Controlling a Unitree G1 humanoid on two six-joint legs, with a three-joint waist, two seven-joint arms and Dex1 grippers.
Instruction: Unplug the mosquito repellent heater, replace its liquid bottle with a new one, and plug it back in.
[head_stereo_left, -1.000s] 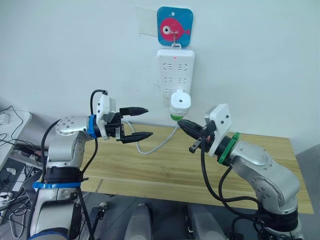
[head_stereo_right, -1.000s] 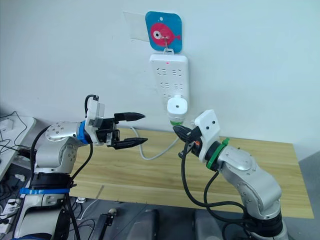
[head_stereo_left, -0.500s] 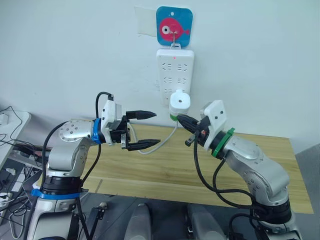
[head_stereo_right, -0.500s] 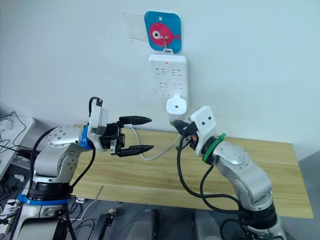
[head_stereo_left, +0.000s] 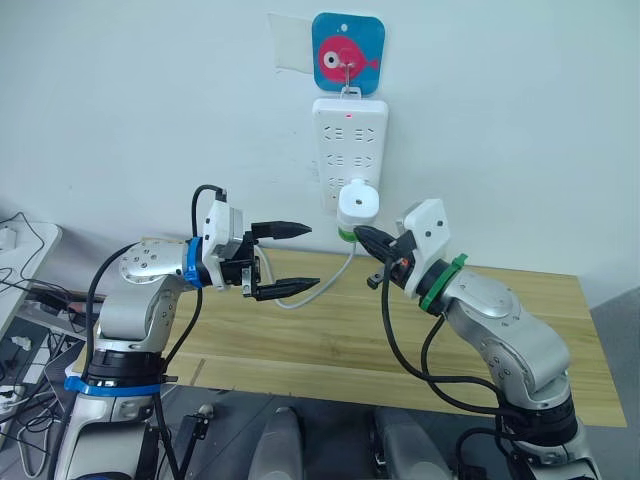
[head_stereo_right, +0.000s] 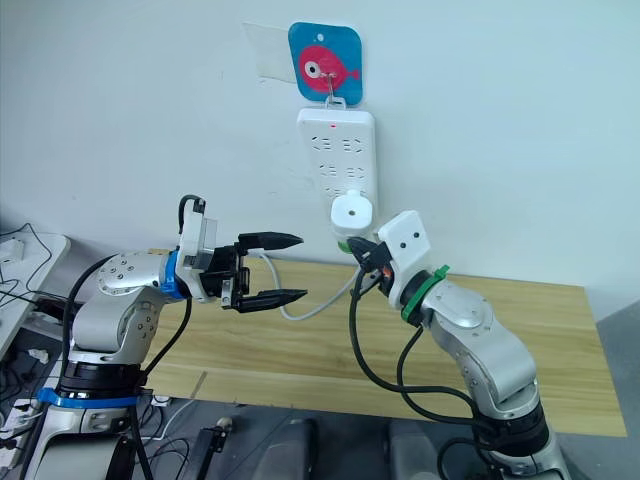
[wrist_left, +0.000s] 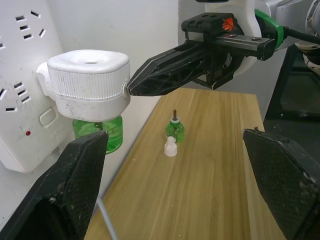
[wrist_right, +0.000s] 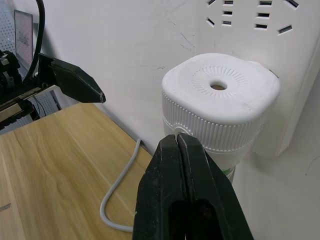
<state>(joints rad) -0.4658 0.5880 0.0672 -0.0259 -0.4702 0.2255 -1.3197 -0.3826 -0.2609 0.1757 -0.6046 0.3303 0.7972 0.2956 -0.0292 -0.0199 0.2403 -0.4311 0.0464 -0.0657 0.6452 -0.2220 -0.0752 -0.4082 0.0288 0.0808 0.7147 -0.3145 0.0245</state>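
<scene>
The white mosquito repellent heater (head_stereo_left: 358, 203) is plugged into the lowest socket of the wall power strip (head_stereo_left: 350, 140). Its green liquid bottle (wrist_left: 98, 134) hangs under it. My right gripper (head_stereo_left: 358, 233) is shut, and its tip sits at the heater's ribbed side (wrist_right: 215, 127), just above the bottle. To the heater's left, my left gripper (head_stereo_left: 309, 256) is open and a short way off, holding nothing. On the table by the wall stands the new one (wrist_left: 174, 131), green with a bare wick, with a small white cap (wrist_left: 171, 147) beside it.
The power strip hangs from a hook under a blue fish sticker (head_stereo_left: 349, 54). Its white cable (head_stereo_left: 330, 282) loops down onto the wooden table (head_stereo_left: 330, 345). Loose cables and equipment (head_stereo_left: 25, 300) lie off the table's left end.
The left gripper has moved right. The right gripper has come down slightly to the heater's side and stayed shut.
</scene>
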